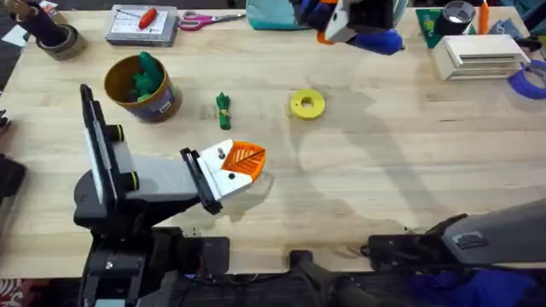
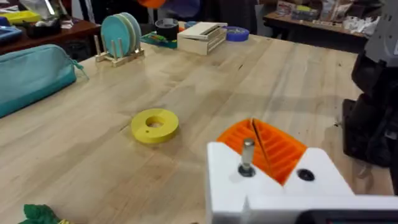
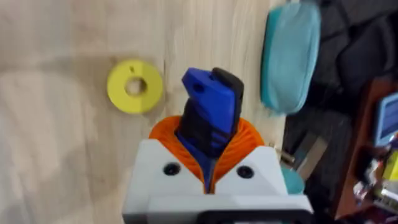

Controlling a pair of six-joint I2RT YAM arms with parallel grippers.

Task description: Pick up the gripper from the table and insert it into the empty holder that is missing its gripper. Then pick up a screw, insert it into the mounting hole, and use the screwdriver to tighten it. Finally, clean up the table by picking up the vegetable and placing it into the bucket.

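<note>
R gripper (image 3: 208, 165) clamped on blue screwdriver (image 3: 210, 115); L gripper (image 1: 243, 162) pads together, nothing between.

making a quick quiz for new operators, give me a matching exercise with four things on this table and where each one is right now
Things:
1. green toy vegetable
2. yellow ring
3. red-handled scissors
4. blue screwdriver

Places:
A. at the far edge of the table, beside a grey box
B. held in the right gripper
C. lying loose on the table between the yellow can and the yellow ring
D. flat on the wood out past the left gripper

Pairs: 1-C, 2-D, 3-A, 4-B
</note>
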